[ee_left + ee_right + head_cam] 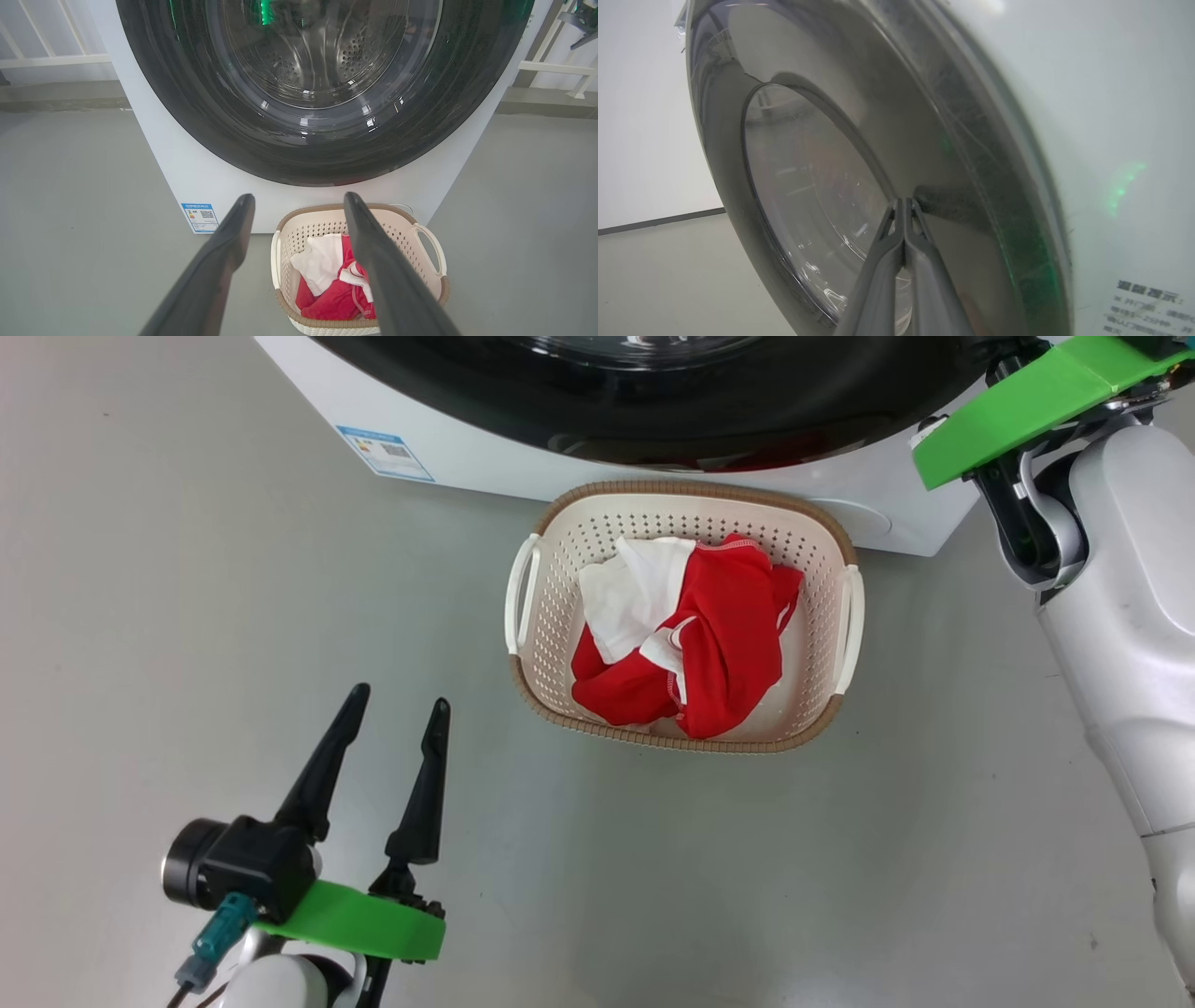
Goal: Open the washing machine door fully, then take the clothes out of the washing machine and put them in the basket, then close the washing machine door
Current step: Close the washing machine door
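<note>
Right fingers point(882, 280) together at door point(896, 116); clothes point(728, 635) in basket point(691, 488).

A: What colours do you have on screen?
B: I see a cream-white basket point(822, 551), dotted with holes, brown woven-look rim — the clothes point(733, 635) are bright red and white. White washing machine point(210, 186), glossy black washing machine door point(187, 116), blue label point(386, 453), grey floor point(187, 616) — green bracket point(350, 919) on my arm.

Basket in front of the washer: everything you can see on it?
Small cream-white perforated plastic rectangular basket with a brown woven-look rim and two white side handles. It stands upright on the grey floor, close before the white washing machine; contact between them is unclear. Crumpled red and white clothes lie inside.
</note>
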Tool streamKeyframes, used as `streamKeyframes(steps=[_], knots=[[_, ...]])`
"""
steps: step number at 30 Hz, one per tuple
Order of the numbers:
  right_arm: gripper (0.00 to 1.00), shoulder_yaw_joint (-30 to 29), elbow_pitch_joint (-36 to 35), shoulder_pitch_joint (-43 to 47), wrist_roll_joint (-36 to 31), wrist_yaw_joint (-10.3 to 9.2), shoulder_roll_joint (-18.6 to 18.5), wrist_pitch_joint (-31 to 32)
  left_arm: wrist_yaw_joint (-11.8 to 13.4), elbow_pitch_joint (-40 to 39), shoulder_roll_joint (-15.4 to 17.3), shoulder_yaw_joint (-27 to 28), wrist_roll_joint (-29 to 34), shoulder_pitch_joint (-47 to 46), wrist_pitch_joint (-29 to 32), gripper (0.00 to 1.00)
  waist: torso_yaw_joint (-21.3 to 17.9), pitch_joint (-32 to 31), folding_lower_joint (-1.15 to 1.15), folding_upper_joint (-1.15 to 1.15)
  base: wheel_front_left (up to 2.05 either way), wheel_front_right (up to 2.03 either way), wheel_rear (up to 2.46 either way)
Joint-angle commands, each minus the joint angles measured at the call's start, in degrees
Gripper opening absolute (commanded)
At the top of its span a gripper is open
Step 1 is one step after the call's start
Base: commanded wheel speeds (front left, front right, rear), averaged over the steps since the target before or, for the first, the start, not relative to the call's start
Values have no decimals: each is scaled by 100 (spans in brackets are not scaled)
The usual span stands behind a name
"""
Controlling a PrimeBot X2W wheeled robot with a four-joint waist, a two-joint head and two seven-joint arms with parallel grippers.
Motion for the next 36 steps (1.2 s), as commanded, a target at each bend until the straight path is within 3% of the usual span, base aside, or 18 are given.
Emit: streamKeyframes(steps=[1, 11, 12, 13, 14, 15, 22, 36], knots=[[0, -69, -92, -50, 13, -14, 96, -35, -32, -103, 82, 217, 40, -111, -45, 100, 2, 12, 0, 0, 0, 0, 0], [2, 14, -247, 111, 159, -14, 200, -35, -32, -64, 56, 355, -7, -130, -45, 100, -112, -46, 0, 0, 0, 0, 0], [18, 74, -268, 175, 187, -14, 213, -35, -32, -66, 54, 361, -51, -124, -45, 100, -144, -79, 0, 0, 0, 0, 0], [41, 131, -298, 240, 208, -14, 217, -35, -32, -66, 53, 369, -81, -117, -45, 100, -177, -111, 0, 0, 0, 0, 0], [49, 172, -339, 305, 221, -14, 216, -35, -32, -69, 52, 379, -101, -112, -45, 100, -210, -141, 0, 0, 0, 0, 0], [97, 203, -382, 376, 220, -14, 209, -35, -32, -67, 51, 389, -113, -109, -45, 100, -245, -174, 0, 0, 0, 0, 0], [100, 269, -709, 942, 16, -14, 185, -35, -32, -71, 48, 449, -118, -57, -45, 100, -527, -471, 0, 0, 0, 0, 0], [100, -537, -1556, 2810, -767, -14, 423, -35, -32, 48, 118, 473, -281, 372, -45, 100, -1297, -1603, 0, 0, 0, 0, 0]])
